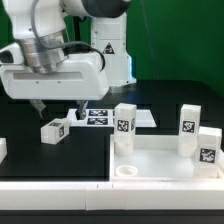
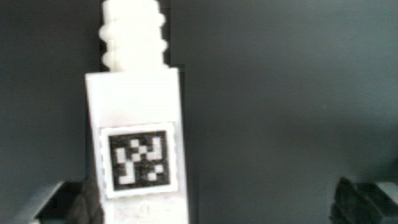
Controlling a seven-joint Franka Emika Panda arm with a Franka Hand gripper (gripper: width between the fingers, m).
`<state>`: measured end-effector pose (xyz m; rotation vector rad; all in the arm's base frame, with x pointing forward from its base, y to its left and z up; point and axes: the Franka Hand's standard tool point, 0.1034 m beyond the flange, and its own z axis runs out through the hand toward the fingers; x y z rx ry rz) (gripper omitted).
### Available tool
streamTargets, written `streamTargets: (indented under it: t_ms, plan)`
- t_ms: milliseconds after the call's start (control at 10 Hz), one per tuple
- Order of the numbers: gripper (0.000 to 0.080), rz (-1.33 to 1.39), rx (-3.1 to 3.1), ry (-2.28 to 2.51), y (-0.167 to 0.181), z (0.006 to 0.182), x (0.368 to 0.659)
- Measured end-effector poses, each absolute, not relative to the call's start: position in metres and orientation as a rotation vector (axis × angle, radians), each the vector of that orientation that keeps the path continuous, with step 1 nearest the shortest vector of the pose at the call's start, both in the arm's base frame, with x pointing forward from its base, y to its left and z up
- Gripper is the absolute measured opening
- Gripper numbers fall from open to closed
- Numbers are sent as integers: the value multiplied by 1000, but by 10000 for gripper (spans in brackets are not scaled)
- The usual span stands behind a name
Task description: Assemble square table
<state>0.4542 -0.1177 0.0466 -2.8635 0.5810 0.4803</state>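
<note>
1. The tool is held low over the black table, directly above a leg that lies on its side. In the exterior view, its fingers point down with a gap between them; the tool is released and grasps nothing.

2. In the wrist view, the leg is seen lengthwise between the two fingertips, well clear of the far one. Its threaded end points away from the camera, and a tag faces up. This alignment suggests that the leg is being framed for a grasp across its flat sides.

3. The top rests on the table at the exterior view's right, rim up. A corner hole is exposed near its front edge, probably to receive a leg.

4. Three more legs stand upright on or at the top. They appear screwed in, though this cannot be confirmed.

5. The marker board lies flat behind the tool.
</note>
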Motion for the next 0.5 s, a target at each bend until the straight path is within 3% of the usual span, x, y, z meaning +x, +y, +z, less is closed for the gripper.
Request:
streamTargets:
  t_ms: [300,500]
  plan:
    - [649,829,-2775,508,-144,49,468]
    - [649,1015,-2709,536,-143,48,466]
